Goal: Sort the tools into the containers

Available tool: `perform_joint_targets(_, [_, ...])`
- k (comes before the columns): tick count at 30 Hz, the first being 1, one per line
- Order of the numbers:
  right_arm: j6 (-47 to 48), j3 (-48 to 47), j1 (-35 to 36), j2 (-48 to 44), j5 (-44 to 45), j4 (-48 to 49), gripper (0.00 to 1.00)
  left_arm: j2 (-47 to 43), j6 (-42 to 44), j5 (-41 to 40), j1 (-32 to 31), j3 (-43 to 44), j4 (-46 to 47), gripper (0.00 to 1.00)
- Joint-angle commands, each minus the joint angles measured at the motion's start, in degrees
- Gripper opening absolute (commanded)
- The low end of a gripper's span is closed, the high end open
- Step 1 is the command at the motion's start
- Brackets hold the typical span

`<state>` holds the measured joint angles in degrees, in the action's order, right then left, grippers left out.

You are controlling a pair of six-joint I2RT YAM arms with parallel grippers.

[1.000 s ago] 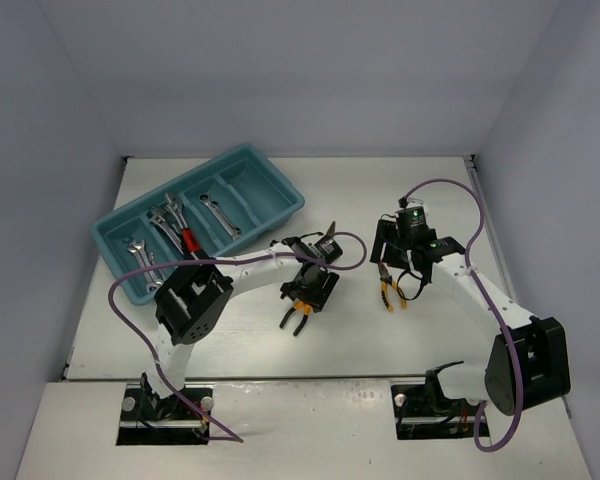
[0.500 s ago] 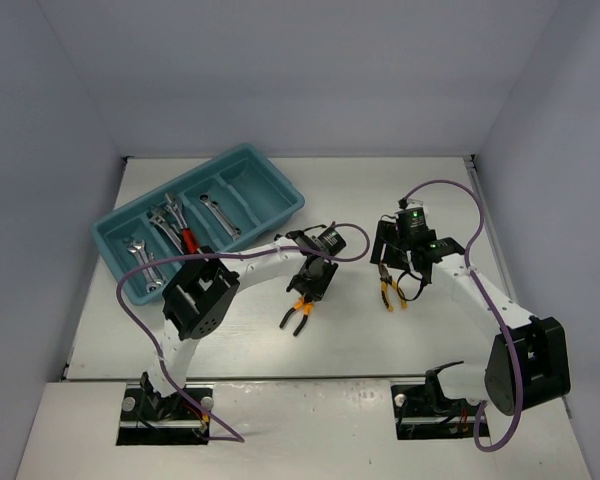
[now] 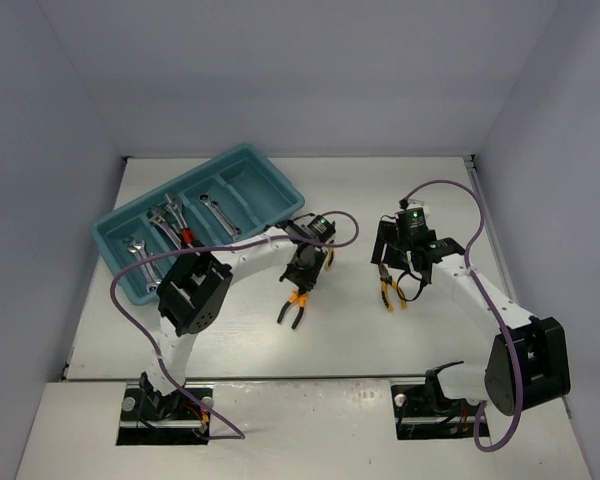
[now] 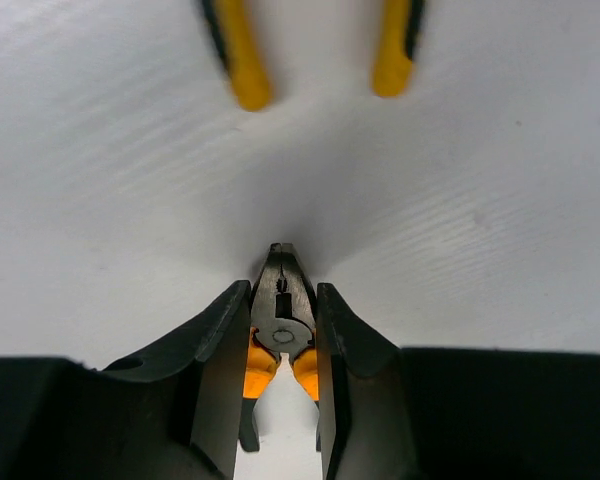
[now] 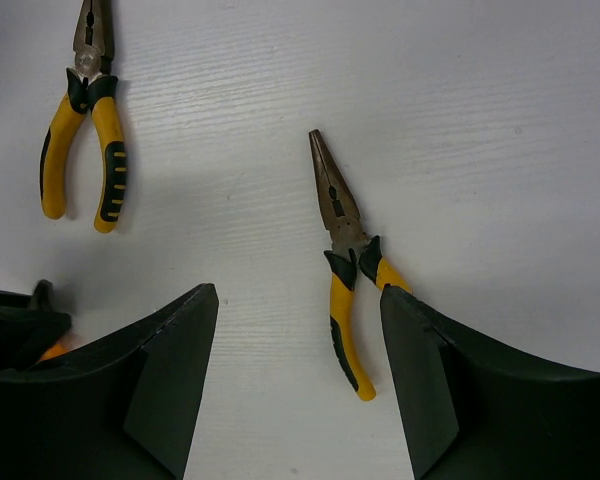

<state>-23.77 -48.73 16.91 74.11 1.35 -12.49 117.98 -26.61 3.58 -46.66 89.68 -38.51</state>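
Here, pliers (image 4: 279,322) in left end effector (image 4: 282,293)

The whole table (image 3: 242,348) is seen from high above and behind, its surface is viewed closely from each wrist, and yellow-handled pliers (image 5: 349,245) near the right arm (image 3: 475,290) are perhaps shared by all three views.

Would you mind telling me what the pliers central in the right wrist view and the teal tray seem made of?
The pliers: dull grey jaws look like steel; yellow-and-black grips, rubbery or plastic. The teal tray: probably moulded plastic, judging by uniform colour and rounded rim.
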Motion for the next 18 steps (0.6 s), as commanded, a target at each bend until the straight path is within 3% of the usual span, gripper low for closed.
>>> perform_joint_targets(1, [0.18,-0.40,-0.38,-2.30,2.13,0.89,0.63,-9.97,-1.28,1.31,8.18,7.42,-0.60,0.00])
perform_joint_targets(12, [-2.39,1.06,-0.56,-5.08,-0.37,0.89,0.63,-9.18,-4.98,10.35,25.30,26.77,2.03,0.00])
perform_joint_targets(14, [-2.74,1.73,-0.56,-5.99,-0.70,0.89,0.63,-6.39,-7.17,11.50,29.90,30.58,4.25,0.00])
perform_joint_targets(18, [-3.08,2.69,-0.56,-7.39,-0.91,0.87,0.63,-1.88,-13.74,15.94,34.15,29.99,14.89,0.00])
